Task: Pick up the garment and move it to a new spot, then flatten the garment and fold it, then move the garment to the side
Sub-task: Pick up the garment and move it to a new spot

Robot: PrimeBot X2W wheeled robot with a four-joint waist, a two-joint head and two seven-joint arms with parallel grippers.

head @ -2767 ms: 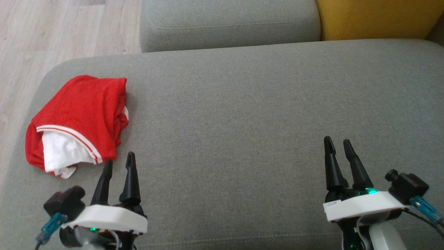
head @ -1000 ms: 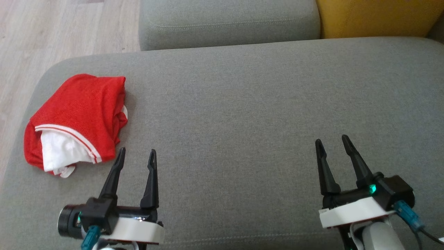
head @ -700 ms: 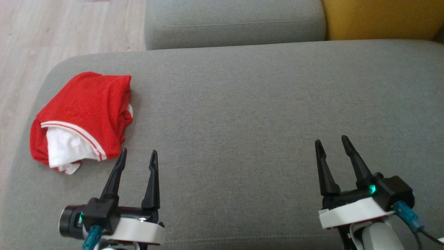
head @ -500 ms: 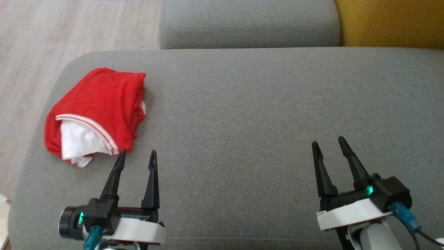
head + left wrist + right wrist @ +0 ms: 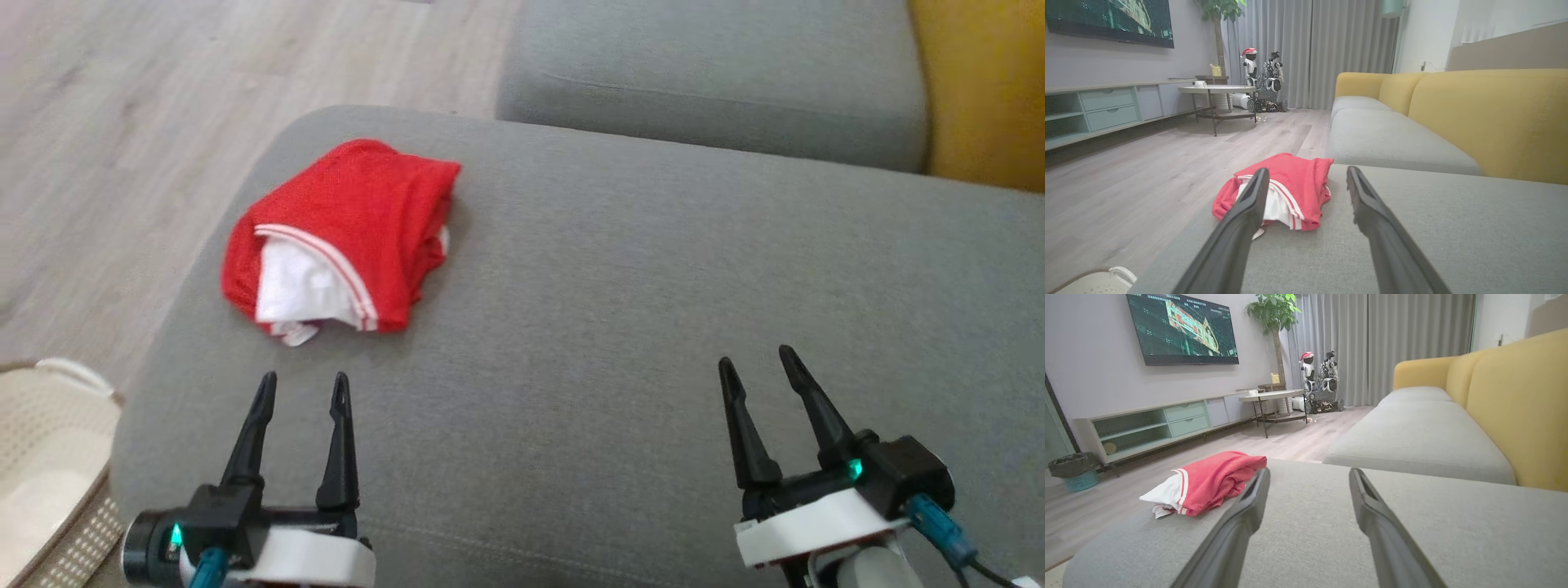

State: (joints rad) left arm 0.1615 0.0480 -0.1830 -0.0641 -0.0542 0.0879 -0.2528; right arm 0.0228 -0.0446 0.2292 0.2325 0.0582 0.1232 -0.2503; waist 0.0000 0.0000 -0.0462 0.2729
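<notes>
Red-and-white mesh garment (image 5: pixel 351 216) lay bunched; left end effector (image 5: pixel 304 380) and right end effector (image 5: pixel 754 359) hung spread, short of it. Pickup seemed next: reach forward, pinch.

Soft even daylight, slight motion blur

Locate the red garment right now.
Head view: the red garment lies bunched at the left end of the grey cushion, ahead of the open left gripper.
</notes>
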